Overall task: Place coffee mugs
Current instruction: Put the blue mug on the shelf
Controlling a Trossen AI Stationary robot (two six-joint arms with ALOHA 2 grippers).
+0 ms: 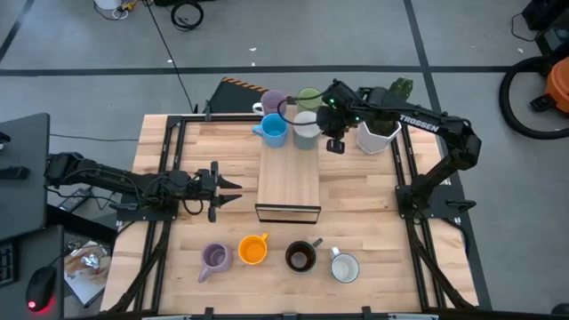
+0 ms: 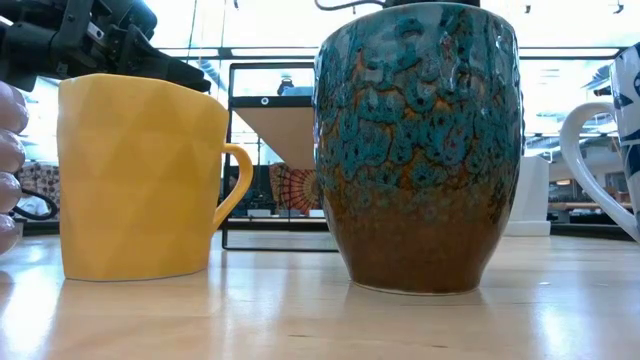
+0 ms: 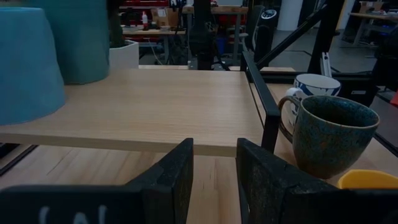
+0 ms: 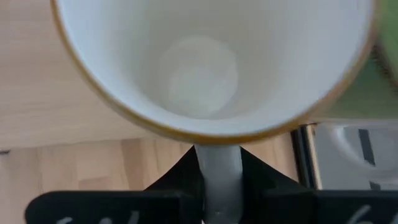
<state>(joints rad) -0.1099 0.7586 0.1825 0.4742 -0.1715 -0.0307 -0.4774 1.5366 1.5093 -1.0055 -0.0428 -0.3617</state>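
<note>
Four mugs stand at the far end of the wooden riser [image 1: 289, 182]: lilac [image 1: 274, 100], green [image 1: 308, 96], light blue [image 1: 273, 132] and grey-green. My right gripper [image 1: 323, 126] reaches in from the right and is shut on the grey-green mug [image 4: 205, 68]. Along the near edge stand a lilac mug [image 1: 216, 258], an orange mug [image 1: 253, 250], a teal-and-brown mug [image 1: 300, 257] and a white mug with a blue pattern [image 1: 344, 267]. My left gripper [image 1: 233, 189] waits open at the riser's left side, its fingers [image 3: 180, 180] holding nothing. My right gripper pinches the grey-green mug's handle [image 4: 219, 177] between its two fingers. It comes slanting down from the table's right side. The mug is upright with its mouth up, over the riser's top. In the left wrist view its base [image 3: 81, 78] seems to rest on the riser.
A white pot with a cactus [image 1: 378, 133] stands just right of my right gripper, off the riser. Black frame rails [image 1: 404, 160] run along both sides of the table. The riser's middle and near part [image 1: 289, 191] is bare wood.
</note>
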